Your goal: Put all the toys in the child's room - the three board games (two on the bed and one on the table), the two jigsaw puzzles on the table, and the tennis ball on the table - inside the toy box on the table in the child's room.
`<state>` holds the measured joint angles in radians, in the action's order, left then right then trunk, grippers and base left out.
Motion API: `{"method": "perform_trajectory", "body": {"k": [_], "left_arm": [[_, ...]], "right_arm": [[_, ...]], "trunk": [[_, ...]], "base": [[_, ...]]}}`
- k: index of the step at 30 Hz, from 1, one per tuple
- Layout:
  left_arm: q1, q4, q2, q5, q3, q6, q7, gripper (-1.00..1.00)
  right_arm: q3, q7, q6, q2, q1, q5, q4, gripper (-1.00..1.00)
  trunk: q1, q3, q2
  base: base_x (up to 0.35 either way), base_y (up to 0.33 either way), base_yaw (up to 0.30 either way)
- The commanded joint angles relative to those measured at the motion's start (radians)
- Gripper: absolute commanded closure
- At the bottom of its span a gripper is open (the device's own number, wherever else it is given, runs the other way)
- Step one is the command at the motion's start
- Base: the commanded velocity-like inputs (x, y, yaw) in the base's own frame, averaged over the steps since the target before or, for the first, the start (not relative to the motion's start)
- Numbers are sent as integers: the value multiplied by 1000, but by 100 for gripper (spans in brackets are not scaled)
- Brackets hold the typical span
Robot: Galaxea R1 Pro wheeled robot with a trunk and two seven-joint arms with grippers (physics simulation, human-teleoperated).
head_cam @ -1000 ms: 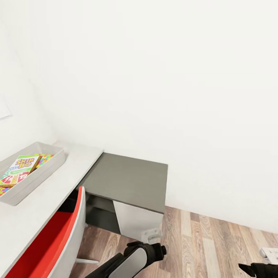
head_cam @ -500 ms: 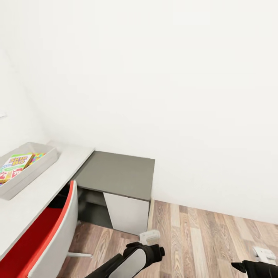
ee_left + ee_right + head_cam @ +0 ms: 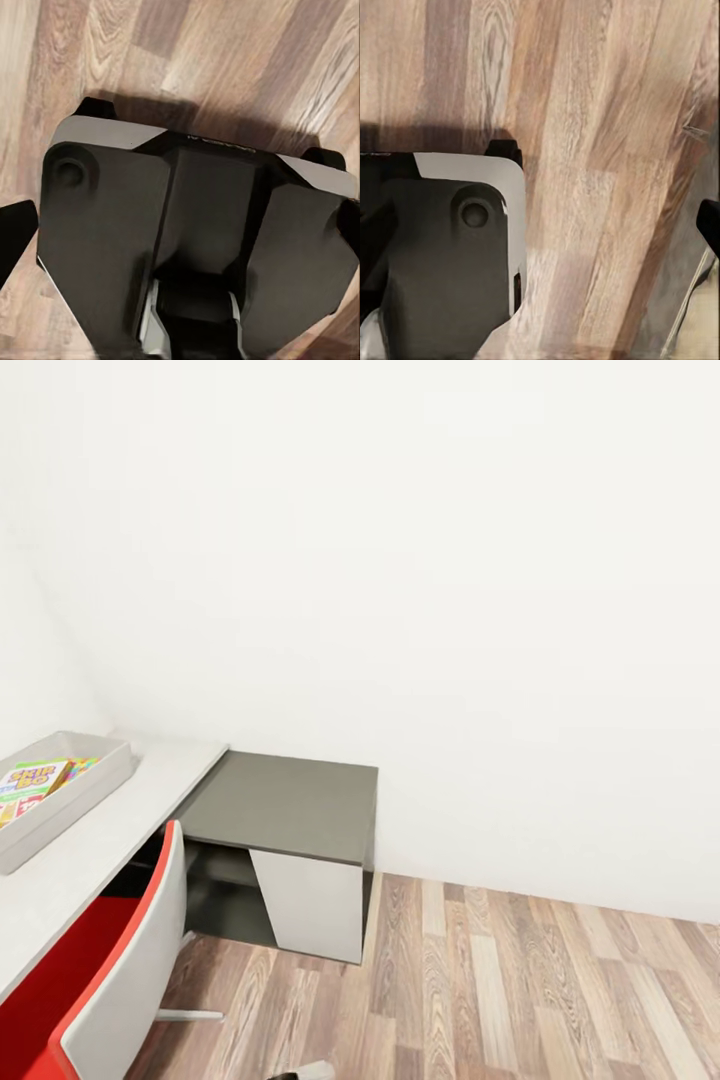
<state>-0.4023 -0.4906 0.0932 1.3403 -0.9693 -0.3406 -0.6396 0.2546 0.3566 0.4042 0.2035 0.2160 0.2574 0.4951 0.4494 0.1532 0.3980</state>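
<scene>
Robot's in transit, turned toward the room corner; toy box point(image 3: 62, 796) sits on the white bench point(image 3: 110, 830) at far left w/ the SKIP BO game point(image 3: 28, 780) and a jigsaw sheet point(image 3: 78, 765) already inside, so my read is next step = go fetch remaining toys, prob. from the bed: keep arms tucked low while the base turns and swing clear of the red chair point(image 3: 110, 980) pushed under the bench. Both wrist cams look down at the robot's base point(image 3: 195, 247) over wood-plank floor point(image 3: 520, 980); can't tell if either hand is apart or together, no sign of anything held. Surroundings: dark grey corner top point(image 3: 285, 805) bare, white walls.
</scene>
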Motion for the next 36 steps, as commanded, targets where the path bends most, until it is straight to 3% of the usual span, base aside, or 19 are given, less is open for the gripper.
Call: {"method": "perform_trajectory", "body": {"k": [1,5,11,15,16,23,32,36], "left_arm": [[8,10,-5,4,-4,-1,6,-100],[40,85,-31,5,0,46,41,-100],[92,217,-45,-2,-6,93,51,-100],[131,295,-65,7,-3,116,53,-100],[168,320,-73,10,0,151,54,-100],[253,336,-79,6,1,283,54,-100],[283,338,-88,3,0,303,54,-100],[285,339,-91,3,0,305,54,-100]], "right_arm": [[6,-11,-3,-3,1,10,-14,-100],[0,-67,-87,-9,1,12,-76,-100],[-5,-82,-201,-3,-5,18,-127,-100],[-13,-84,-252,1,-8,46,-155,-100],[-16,-85,-276,3,-8,62,-168,-100],[-21,-88,-301,2,-9,73,-195,-100],[-22,-93,-312,-3,-9,115,-233,-100],[-19,-96,-378,-8,-10,128,-253,-100]], "trunk": [[1,0,2],[1,-6,2],[1,-16,2],[1,-23,2],[1,-24,2],[1,-36,2],[1,-51,2],[1,-56,2]], "base": [[-13,-6,-35],[-6,-3,-16],[-2,-1,-4],[0,0,0],[0,0,0],[0,0,0],[0,0,0],[0,0,11]]}}
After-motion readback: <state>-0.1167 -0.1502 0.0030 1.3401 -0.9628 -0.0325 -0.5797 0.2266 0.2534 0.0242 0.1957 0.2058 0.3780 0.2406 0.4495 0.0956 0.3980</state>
